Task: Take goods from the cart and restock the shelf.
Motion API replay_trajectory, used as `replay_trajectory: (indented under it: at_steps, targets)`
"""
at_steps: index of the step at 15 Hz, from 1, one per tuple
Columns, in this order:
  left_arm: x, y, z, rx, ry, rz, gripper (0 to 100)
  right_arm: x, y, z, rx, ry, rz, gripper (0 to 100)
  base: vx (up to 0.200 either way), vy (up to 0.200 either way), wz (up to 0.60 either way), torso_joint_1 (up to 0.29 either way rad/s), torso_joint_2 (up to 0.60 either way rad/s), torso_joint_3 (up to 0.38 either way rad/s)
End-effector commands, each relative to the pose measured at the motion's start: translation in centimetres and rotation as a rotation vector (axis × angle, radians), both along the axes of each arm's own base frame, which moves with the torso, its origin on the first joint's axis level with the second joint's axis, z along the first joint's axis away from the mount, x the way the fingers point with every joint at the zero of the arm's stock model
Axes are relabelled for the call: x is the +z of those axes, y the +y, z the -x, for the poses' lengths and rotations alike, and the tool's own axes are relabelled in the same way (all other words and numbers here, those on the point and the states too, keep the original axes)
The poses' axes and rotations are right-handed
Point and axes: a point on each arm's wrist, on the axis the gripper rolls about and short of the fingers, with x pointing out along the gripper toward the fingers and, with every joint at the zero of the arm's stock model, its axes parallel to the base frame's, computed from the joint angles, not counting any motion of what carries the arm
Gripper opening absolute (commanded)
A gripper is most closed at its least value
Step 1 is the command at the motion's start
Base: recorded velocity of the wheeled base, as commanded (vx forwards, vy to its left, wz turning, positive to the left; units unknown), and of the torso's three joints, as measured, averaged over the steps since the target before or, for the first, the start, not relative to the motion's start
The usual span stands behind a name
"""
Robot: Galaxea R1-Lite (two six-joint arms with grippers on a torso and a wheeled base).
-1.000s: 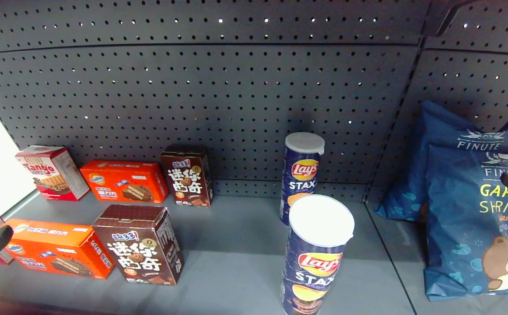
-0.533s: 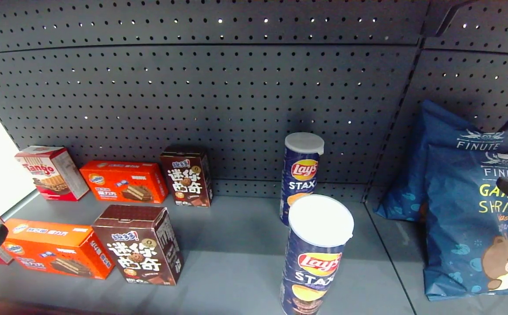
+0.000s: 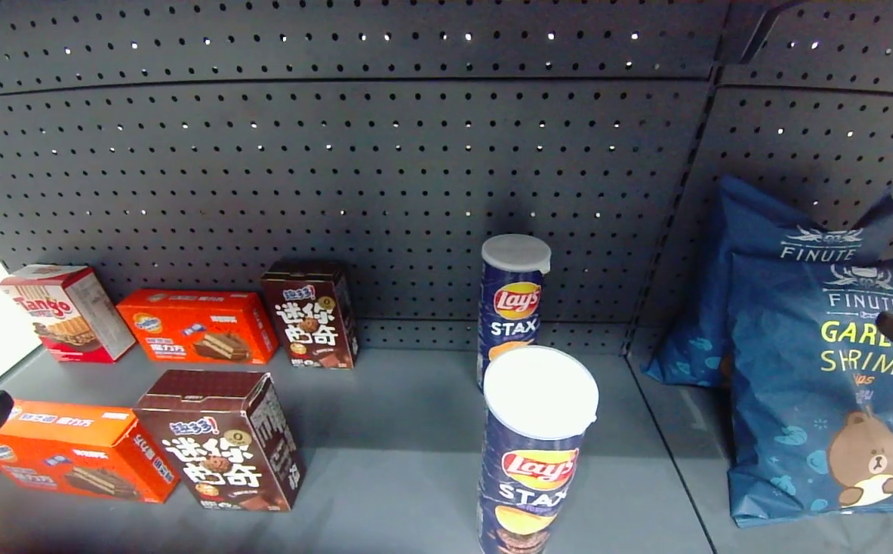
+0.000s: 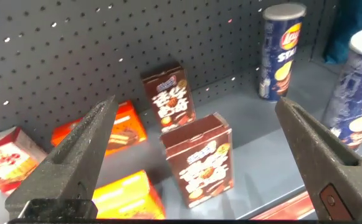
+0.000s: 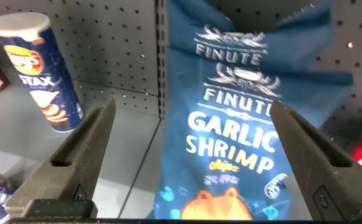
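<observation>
Fingers of the left tool stand wide apart with nothing between them, off the front left corner of the grey metal shelf. Nearest it, at the front edge, a flat orange cardboard box lies on its side. An upright dark brown cardboard box stands just beside it, toward the middle. Behind these, 3 more packs line the back edge against the dark perforated back panel: a red-and-white wafer box, a second orange box and a second brown box.

The right tool is also spread open and empty, held before the shelf's right end. There a blue plastic snack bag with a bear print stands in front of a matching blue bag at the back edge.

Between the boxes and the bags stand 2 dark blue cylindrical chip canisters with white lids, both upright. The front canister is near the front edge and the rear canister is at the back edge.
</observation>
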Motion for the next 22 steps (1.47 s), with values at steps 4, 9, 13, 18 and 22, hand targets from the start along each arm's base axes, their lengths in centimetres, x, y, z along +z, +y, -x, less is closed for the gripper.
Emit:
replay_trajectory:
  at_steps: [4, 9, 13, 18, 22]
  targets:
    - [0.0, 0.0, -0.1, -0.002, 0.005, 0.002, 100, 0.1, 0.1, -0.2, 0.003, 0.0, 0.0, 100, 0.0, 0.0, 0.0, 0.0, 0.0, 0.0]
    - [0.0, 0.0, -0.1, -0.001, 0.005, 0.002, 100, 0.0, 0.1, -0.2, 0.003, 0.004, 0.003, 100, 0.0, 0.0, -0.12, 0.0, 0.0, 0.001]
    - [0.1, 0.0, -0.1, -0.002, 0.002, 0.002, 100, -0.2, 0.2, -0.2, 0.058, 0.011, 0.007, 100, 0.0, 0.0, 0.0, 0.0, 0.0, 0.0]
    - [0.2, -0.1, -0.5, -0.016, 0.009, -0.005, 100, -0.1, 2.4, -2.3, 0.257, 0.048, 0.091, 100, 0.0, 0.0, 0.0, 0.0, 0.0, 0.0]
    - [0.3, -0.3, -1.8, -0.058, 0.04, -0.012, 100, -1.7, 5.3, -4.5, 0.383, 0.157, 0.126, 100, 0.0, 0.0, 0.0, 0.0, 0.0, 0.0]
